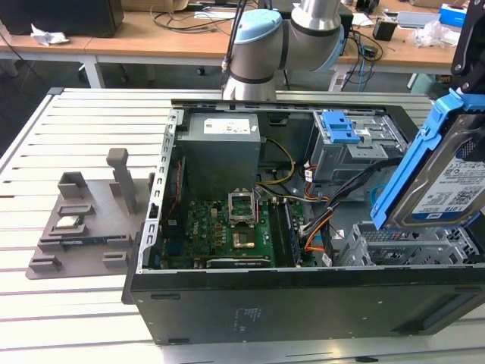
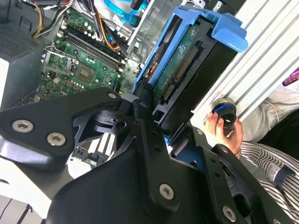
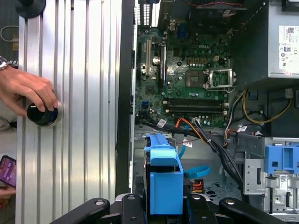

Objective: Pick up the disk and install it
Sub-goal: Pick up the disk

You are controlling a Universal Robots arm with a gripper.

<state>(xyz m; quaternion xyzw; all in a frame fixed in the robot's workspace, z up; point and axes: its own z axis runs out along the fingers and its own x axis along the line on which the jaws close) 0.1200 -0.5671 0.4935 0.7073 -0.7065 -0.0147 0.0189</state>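
Between the jaws, clamped, sits the disk [image 1: 452, 178] (blue-framed, tilted).

Slatted metal table [image 1: 76, 121], cluttered wooden desks [image 1: 114, 45] behind

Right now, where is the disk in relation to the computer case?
The disk is at the exterior view's right, held tilted in the gripper above the grey drive cage of the open computer case.
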